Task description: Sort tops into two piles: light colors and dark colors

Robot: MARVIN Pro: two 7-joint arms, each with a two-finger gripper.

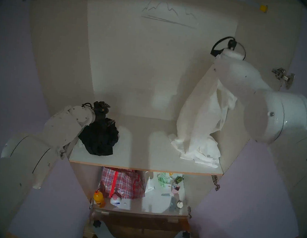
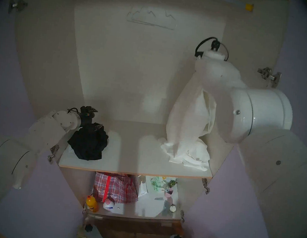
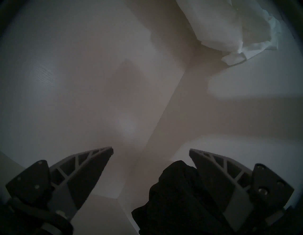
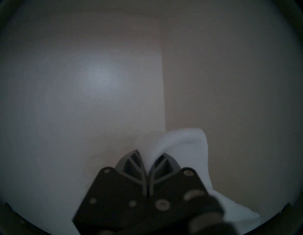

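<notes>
Left gripper (image 3: 150,151): ribbed fingers spread, above black top (image 1: 98,140), a soft bunched heap at the left of the shelf (image 1: 144,160). White top (image 1: 200,117): thin, wrinkled, hanging onto white heap (image 1: 200,151); right gripper (image 4: 146,155) pinches it, apparently one layer.

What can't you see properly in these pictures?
- Right gripper: hidden behind its own arm in both head views; the right wrist view is blurred.
- White garment: its top edge disappears behind that arm.
- White pile: number of tops unclear; folds merge.
- Black garment: cut off by the left wrist view's bottom edge.
- Lower-shelf items: too small.
</notes>
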